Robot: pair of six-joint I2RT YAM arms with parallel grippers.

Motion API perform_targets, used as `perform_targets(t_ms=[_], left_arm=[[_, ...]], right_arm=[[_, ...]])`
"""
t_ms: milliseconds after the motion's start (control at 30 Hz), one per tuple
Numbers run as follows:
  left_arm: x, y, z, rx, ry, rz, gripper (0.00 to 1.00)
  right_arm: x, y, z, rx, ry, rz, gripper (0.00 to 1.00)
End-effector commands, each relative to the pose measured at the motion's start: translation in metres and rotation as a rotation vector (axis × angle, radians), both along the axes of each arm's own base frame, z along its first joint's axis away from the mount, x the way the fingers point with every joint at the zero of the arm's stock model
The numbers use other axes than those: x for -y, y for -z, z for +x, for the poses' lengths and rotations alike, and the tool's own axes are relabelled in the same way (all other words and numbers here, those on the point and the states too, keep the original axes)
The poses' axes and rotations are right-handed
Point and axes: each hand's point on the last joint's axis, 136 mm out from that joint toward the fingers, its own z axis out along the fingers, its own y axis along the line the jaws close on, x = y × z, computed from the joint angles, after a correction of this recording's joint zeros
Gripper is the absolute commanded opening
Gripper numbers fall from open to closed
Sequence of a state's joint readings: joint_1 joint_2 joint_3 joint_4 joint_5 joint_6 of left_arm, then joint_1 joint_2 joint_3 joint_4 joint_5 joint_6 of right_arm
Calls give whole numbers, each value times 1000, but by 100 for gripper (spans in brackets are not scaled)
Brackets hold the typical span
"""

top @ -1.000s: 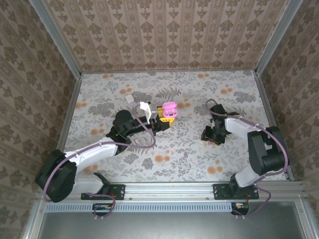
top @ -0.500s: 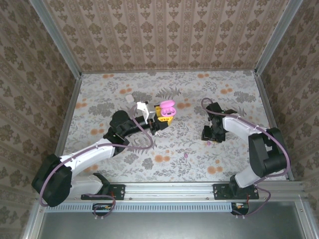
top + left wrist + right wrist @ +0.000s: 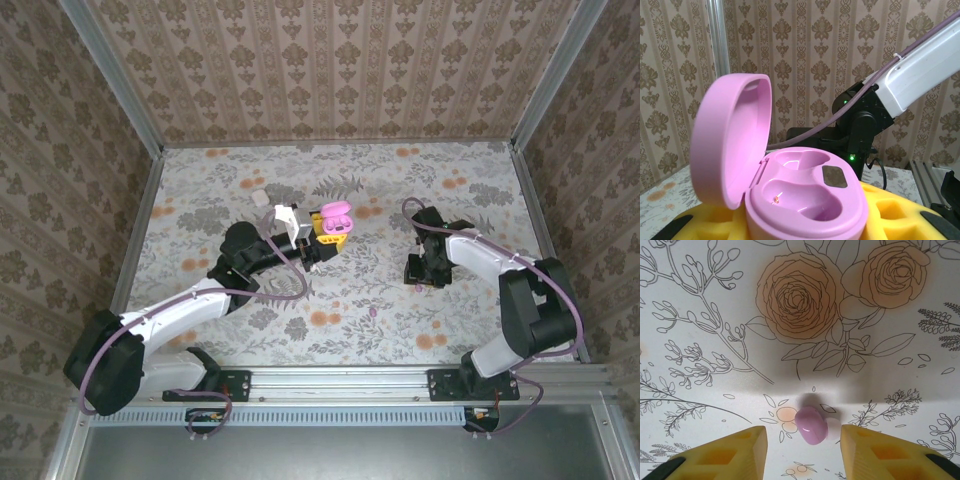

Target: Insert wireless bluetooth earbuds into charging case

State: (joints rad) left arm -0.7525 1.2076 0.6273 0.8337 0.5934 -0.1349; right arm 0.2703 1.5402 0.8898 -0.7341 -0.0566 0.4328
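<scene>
Brown damask wallpaper walls [image 3: 330, 70] enclose a floral-print tabletop [image 3: 400, 190] edged by metal rails [image 3: 340, 383].

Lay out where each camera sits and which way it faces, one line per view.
Top external: above and behind the bases, looking down on the floral table; both arms show, with left gripper and right gripper.
Left wrist: on the left arm, facing sideways over the open pink charging case toward the right arm; its yellow fingers flank the case.
Right wrist: looks down at a pink earbud on the table; its yellow fingers straddle it.
Shared: top and left wrist both show the pink charging case.
</scene>
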Motion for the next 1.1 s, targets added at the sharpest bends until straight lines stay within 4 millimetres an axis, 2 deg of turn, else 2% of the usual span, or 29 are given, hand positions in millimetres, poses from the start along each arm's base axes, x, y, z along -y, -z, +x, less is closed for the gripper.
perform_targets(t_ms=[0,233,567,1067], left_arm=[[0,-2,-3,27,1,-3,35],[1,-3,-2,26,0,-2,35],[1,-2,-2,22,-1,1,35],[1,-3,-2,20,1,-3,35]], right_arm=[[-2,3,-4,-41,-10,-8,45],[-7,10,-4,-59,-15,5,43],[4,12,-1,-47,-12,-62,40],[7,14,3,-57,-27,-87,34]])
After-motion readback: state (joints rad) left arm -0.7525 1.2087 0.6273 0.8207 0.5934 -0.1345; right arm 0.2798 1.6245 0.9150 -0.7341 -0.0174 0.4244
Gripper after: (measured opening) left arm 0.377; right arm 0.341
